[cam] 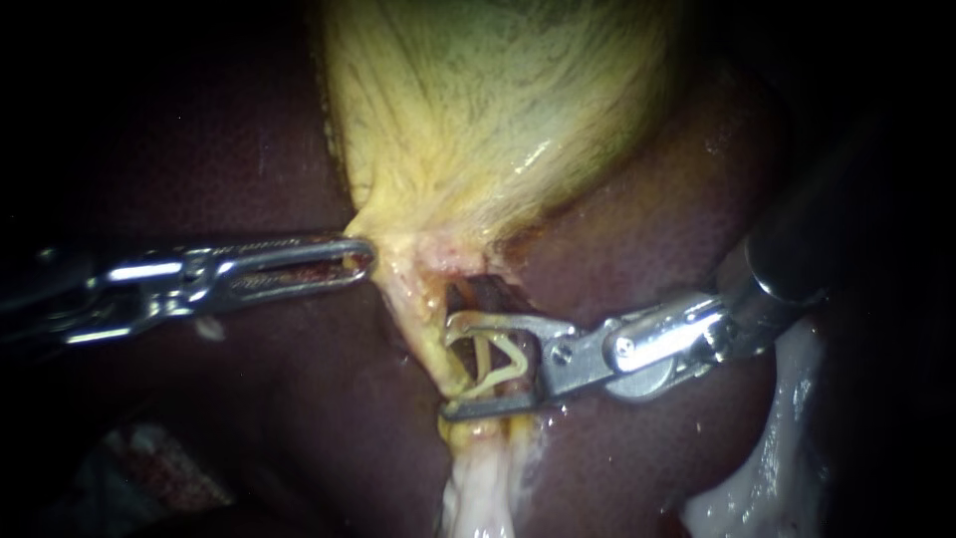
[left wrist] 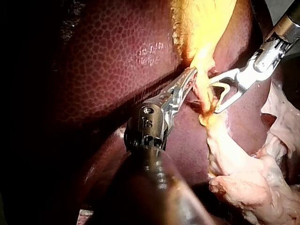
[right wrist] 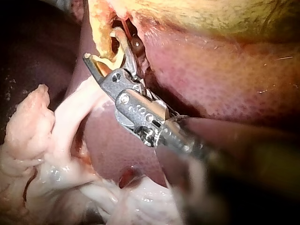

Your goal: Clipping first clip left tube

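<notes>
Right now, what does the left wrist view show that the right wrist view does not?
Only the left wrist view: the left instrument, jaws shut on the gallbladder. Only the right wrist view: a dark red spot beside the pale tissue. Both: the right instrument, jaws open around a tube, over the liver.

On the liver (cam: 647,229), gallbladder (cam: 498,110) sits seemingly above tube (cam: 481,357).
</notes>
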You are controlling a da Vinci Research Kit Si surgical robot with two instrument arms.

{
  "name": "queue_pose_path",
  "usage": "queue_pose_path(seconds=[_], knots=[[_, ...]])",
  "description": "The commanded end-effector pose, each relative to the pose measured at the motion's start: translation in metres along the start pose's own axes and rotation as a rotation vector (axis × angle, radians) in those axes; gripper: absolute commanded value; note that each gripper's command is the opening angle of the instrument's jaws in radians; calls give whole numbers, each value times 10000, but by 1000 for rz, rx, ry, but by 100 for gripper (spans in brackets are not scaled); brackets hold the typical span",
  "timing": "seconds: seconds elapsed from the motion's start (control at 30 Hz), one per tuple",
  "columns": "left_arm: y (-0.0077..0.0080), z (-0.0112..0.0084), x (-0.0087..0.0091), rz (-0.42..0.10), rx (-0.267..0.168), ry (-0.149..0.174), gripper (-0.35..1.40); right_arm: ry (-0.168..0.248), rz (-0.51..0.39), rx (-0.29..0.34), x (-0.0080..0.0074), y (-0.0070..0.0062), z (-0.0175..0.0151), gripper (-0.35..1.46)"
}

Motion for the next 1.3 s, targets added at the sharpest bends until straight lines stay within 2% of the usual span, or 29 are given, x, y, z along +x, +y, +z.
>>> queue_pose_path(seconds=[0.03, 0.23, 0.4, 0.67, 0.97, 1.07, 1.17, 1.3], knots=[[-2, 0, -1, -2, 2, -3, -35, -3, -1, 1, 0, -1, 2, 58], [-9, 4, -7, -7, 3, -11, -35, -7, -4, -2, -1, -3, 12, 59], [-11, 17, -13, -4, 2, -18, -35, -9, -9, -3, 0, -8, 23, 59], [-11, 29, -16, -6, 2, -18, -35, 9, -30, 83, -5, -24, 41, 58], [-12, 37, -18, -7, 5, -17, -35, 18, -42, 134, -8, -28, 50, 53], [-12, 38, -18, -7, 5, -17, -35, 6, -42, 137, -9, -28, 49, 46], [-12, 39, -18, -7, 4, -18, -35, -29, -43, 140, -12, -26, 47, 34], [-13, 40, -18, -7, 7, -17, -35, -69, -43, 131, -17, -22, 39, -5]])
